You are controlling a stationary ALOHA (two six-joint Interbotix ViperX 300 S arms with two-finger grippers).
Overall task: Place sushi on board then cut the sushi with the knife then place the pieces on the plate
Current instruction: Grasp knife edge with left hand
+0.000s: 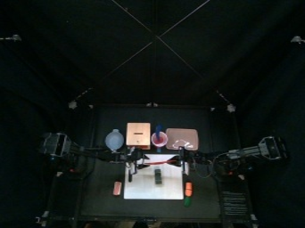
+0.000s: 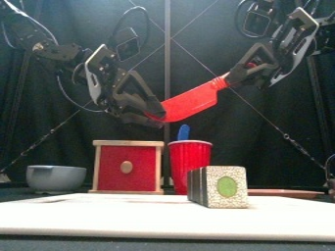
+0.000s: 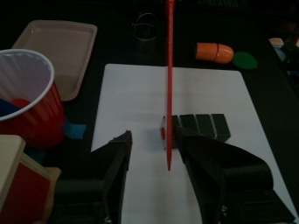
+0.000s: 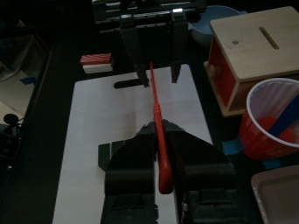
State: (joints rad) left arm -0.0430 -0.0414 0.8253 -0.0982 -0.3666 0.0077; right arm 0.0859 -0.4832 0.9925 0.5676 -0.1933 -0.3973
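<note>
Sushi roll [image 2: 220, 186]: dark green blocks, together, lay on white cutting board [image 2: 118, 206], right of centre. Red toy knife [image 2: 197, 98]: held aloft over the board, slanting down toward the left. Right gripper [image 4: 156, 131]: clamped on the knife's upper end. Left gripper [image 3: 155, 134]: jaws apart, the knife's lower end between them. 1 blue knife [image 2: 183, 130] stood in red cup [image 2: 190, 165] beside wooden box [image 2: 128, 167]. Pink tray [image 3: 59, 39]: off the board's back right corner.

A red knife [image 2: 197, 98], blue knife [image 2: 183, 130] and red cup [image 2: 190, 165]; the box [image 2: 127, 167] is pale with a red front, bowl [image 2: 55, 176] blue-grey, board [image 2: 118, 206] white, tray [image 1: 181, 138] pink, sushi [image 2: 220, 186] dark green.
</note>
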